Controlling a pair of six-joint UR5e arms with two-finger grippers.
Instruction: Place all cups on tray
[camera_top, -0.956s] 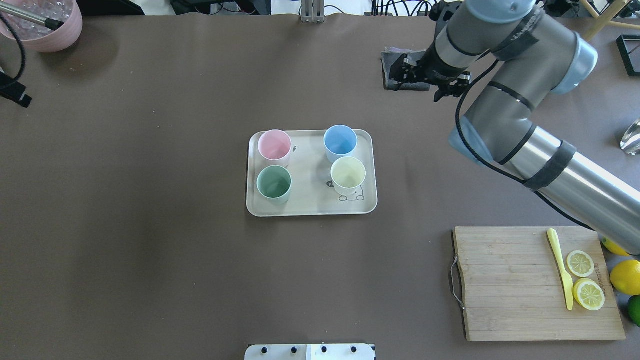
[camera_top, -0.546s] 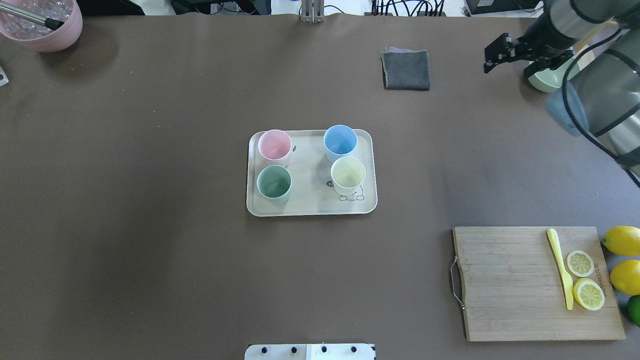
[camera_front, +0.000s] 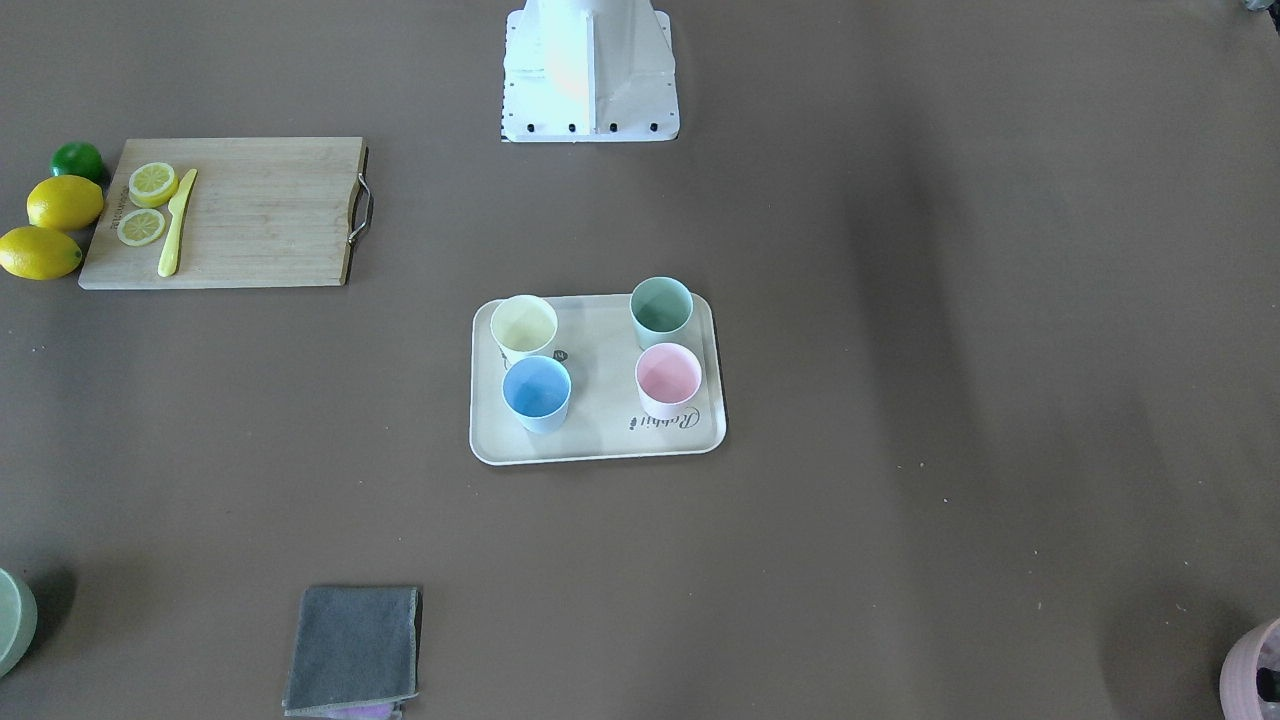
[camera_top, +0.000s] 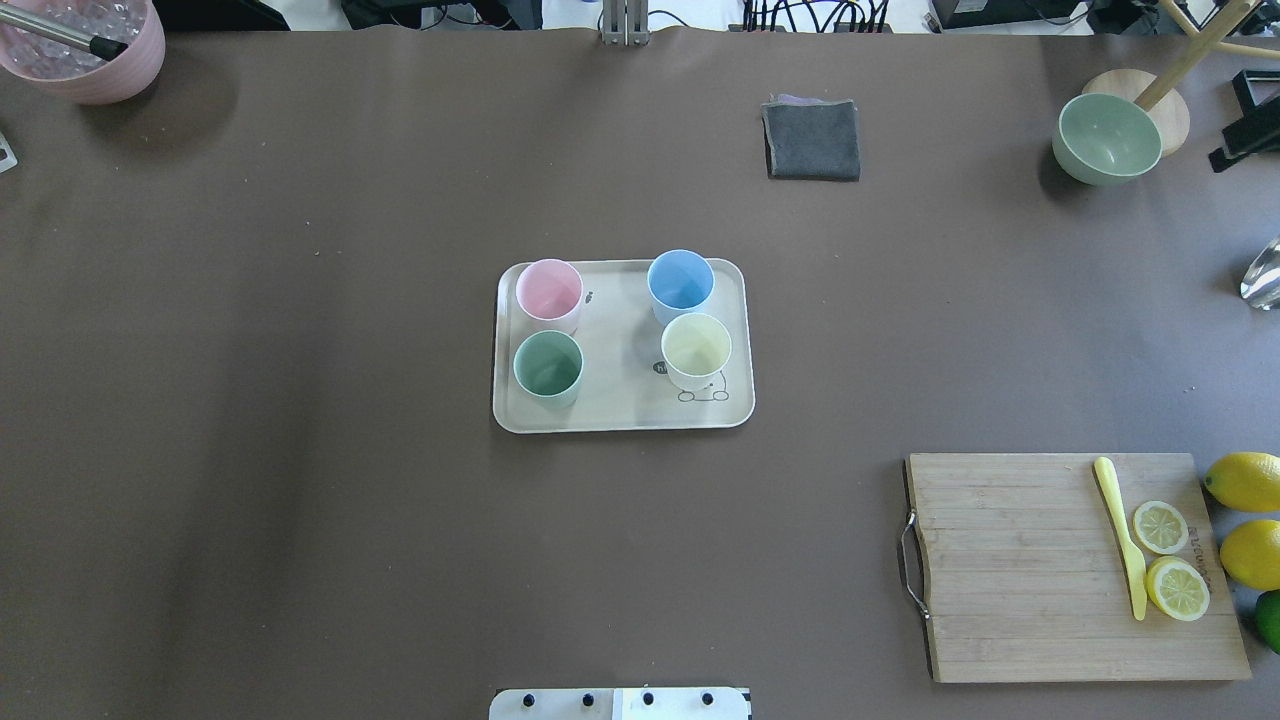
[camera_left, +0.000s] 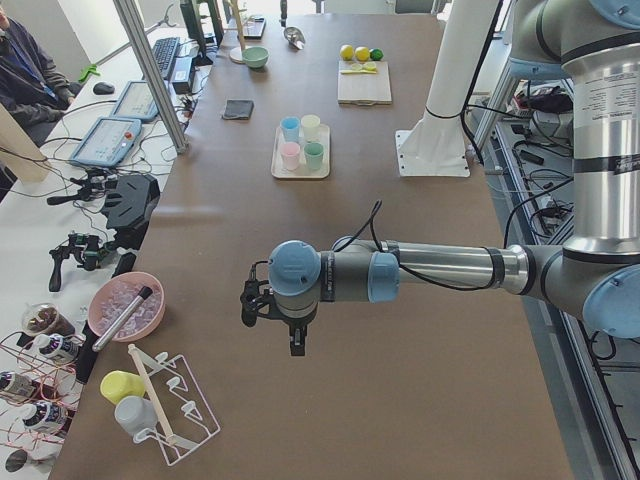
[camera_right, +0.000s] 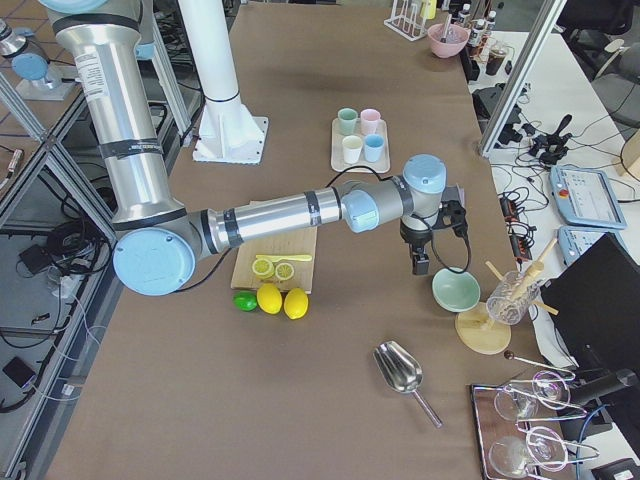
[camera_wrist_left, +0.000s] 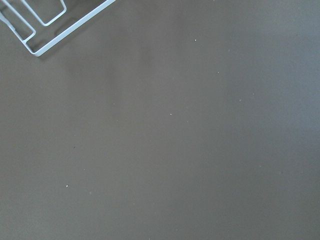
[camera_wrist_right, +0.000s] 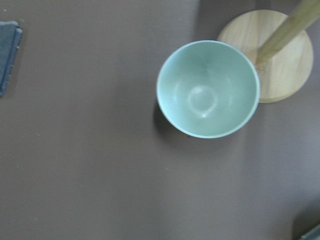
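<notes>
though left hand, right hand spread: cannot tell, cream rimmed tray bears four upright cups.

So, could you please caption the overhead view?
Four pastel cups stand upright on the cream tray at the table's centre.

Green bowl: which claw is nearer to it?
Right. The right claw hangs just beside the green bowl; the left claw is far away, over bare table.
</notes>
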